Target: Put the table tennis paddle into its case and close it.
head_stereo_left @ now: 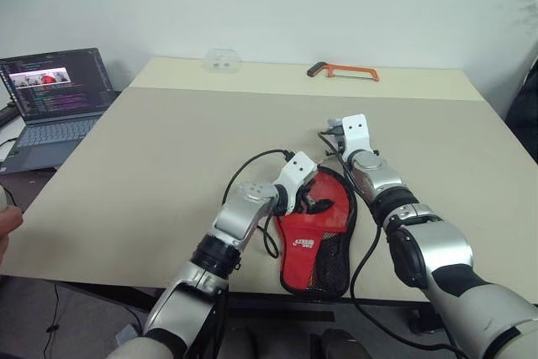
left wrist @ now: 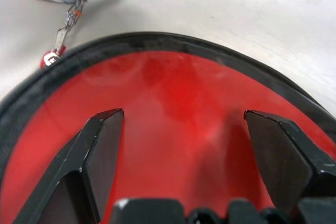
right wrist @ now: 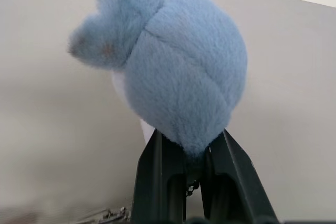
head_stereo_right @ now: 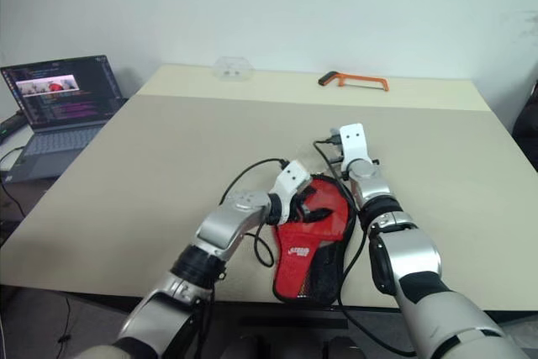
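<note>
Head view: the case (head_stereo_left: 318,237) lies red face up at the table's (head_stereo_left: 151,174) near edge, left claw (head_stereo_left: 313,201) over its round end. Left wrist: fingers (left wrist: 100,145) spread wide just above the red. Right wrist: claw (right wrist: 195,157) pinched on a blue plush charm (right wrist: 178,77).

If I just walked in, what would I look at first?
Probably the bright red case near the front edge of the table, with the left end effector open right over it. Next, the fluffy blue plush charm pinched in the shut right end effector just past the case. Far back lies an orange hacksaw.
</note>
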You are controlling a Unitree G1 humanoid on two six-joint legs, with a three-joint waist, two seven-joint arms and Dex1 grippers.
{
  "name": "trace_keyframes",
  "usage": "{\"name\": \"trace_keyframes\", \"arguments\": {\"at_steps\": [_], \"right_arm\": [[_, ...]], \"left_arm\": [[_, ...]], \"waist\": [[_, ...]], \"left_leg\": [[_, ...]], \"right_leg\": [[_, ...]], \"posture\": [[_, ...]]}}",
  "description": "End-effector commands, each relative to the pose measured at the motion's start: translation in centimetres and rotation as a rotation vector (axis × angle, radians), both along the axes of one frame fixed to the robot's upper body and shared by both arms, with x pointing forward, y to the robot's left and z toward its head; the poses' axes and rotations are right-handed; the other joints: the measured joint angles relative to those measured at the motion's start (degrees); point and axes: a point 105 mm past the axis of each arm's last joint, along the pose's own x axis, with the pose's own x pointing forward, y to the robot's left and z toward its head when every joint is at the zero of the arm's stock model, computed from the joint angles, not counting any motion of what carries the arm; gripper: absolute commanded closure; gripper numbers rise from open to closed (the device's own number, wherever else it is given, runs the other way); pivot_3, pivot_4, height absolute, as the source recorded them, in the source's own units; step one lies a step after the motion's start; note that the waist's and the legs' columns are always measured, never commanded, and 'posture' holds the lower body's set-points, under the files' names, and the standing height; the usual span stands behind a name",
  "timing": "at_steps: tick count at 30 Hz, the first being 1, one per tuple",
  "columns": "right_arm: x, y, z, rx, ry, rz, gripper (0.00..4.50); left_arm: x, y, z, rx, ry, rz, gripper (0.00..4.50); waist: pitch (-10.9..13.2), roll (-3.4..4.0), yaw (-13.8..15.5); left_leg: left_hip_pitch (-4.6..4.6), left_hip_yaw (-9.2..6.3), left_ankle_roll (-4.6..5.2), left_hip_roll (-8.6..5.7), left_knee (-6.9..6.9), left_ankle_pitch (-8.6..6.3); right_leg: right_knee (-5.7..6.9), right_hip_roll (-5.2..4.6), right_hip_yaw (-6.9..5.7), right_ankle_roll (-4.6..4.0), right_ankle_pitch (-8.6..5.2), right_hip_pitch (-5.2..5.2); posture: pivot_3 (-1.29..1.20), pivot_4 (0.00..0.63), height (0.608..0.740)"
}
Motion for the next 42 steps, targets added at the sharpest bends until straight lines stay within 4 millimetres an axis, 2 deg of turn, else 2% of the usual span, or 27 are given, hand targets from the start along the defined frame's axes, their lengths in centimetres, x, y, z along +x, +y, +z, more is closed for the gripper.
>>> {"name": "trace_keyframes", "arguments": {"at_steps": [1,4,6,9,14,22,26,32,36,42], "right_arm": [[0.1,-0.5,0.4,0.0,-0.013,-0.008,4.5],[0.0,-1.4,0.3,-0.001,-0.008,-0.016,4.5],[0.0,-1.8,0.3,-0.007,-0.009,-0.022,4.5],[0.1,-3.5,0.7,-0.027,-0.016,-0.046,4.5],[-0.1,-5.3,0.8,-0.055,-0.015,-0.048,4.5],[-1.1,-6.8,0.9,-0.15,-0.008,0.046,4.5],[-2.4,-7.4,1.0,-0.284,-0.021,0.152,4.5],[-5.6,-8.8,0.5,-0.447,0.042,0.315,4.5],[-7.7,-9.7,0.5,-0.488,0.098,0.401,4.5],[-11.1,-9.4,0.5,-0.495,0.173,0.559,4.5]], "left_arm": [[-0.3,1.2,-3.2,0.082,0.089,0.056,0.48],[-1.3,1.5,-5.2,0.089,0.167,0.068,0.48],[-1.6,1.5,-5.6,0.078,0.192,0.07,0.48],[-1.8,2.1,-6.7,0.082,0.231,0.116,0.48],[-1.8,2.6,-7.1,0.065,0.261,0.147,0.48],[-1.6,3.3,-7.2,0.084,0.266,0.154,0.48],[-1.6,3.4,-7.3,0.092,0.265,0.15,0.48],[-1.6,3.2,-7.6,0.119,0.259,0.114,0.48],[-1.1,3.1,-7.4,0.125,0.251,0.104,0.48],[-1.2,2.5,-7.6,0.138,0.253,0.073,0.48]], "waist": [[0.0,0.0,-0.1],[0.0,0.01,-0.1],[-0.1,0.01,-0.1],[-0.1,0.01,0.0],[-0.1,0.02,0.0],[-0.1,0.02,0.0],[-0.1,0.08,0.2],[-0.3,0.32,0.3],[-0.4,0.38,0.6],[-0.4,0.4,0.9]], "left_leg": [[0.03,0.0,0.0,0.01,0.0,0.0],[0.07,-0.02,0.0,0.01,0.0,0.0],[0.1,-0.02,0.0,0.01,0.0,0.0],[0.15,-0.05,0.0,0.01,0.01,0.0],[0.29,-0.1,0.0,-0.01,0.06,0.0],[0.55,-0.15,0.0,-0.03,0.06,0.0],[0.57,-0.19,-0.01,-0.03,0.04,-0.01],[0.57,-0.17,-0.01,-0.03,0.0,-0.01],[0.56,-0.15,0.0,-0.06,0.0,-0.02],[0.57,-0.13,0.0,-0.09,0.05,-0.01]], "right_leg": [[0.0,0.0,0.0,0.0,0.0,0.03],[0.02,0.01,-0.01,0.0,0.0,0.05],[0.02,0.01,-0.01,0.0,0.0,0.09],[0.01,0.01,-0.04,0.0,0.0,0.18],[-0.06,-0.01,-0.09,0.02,-0.01,0.44],[-0.15,-0.01,-0.12,0.2,-0.11,0.77],[-0.36,-0.01,-0.16,0.28,-0.11,0.89],[-0.75,-0.02,-0.14,0.41,-0.07,0.99],[-0.94,-0.05,-0.13,0.5,-0.03,1.07],[-0.98,-0.08,-0.1,0.55,-0.01,1.07]], "posture": [[0.0,0.15,0.74],[0.0,0.15,0.74],[0.0,0.15,0.74],[0.0,0.15,0.74],[0.0,0.15,0.74],[0.0,0.15,0.74],[0.0,0.15,0.74],[0.0,0.15,0.74],[0.0,0.15,0.74],[0.0,0.15,0.74]]}}
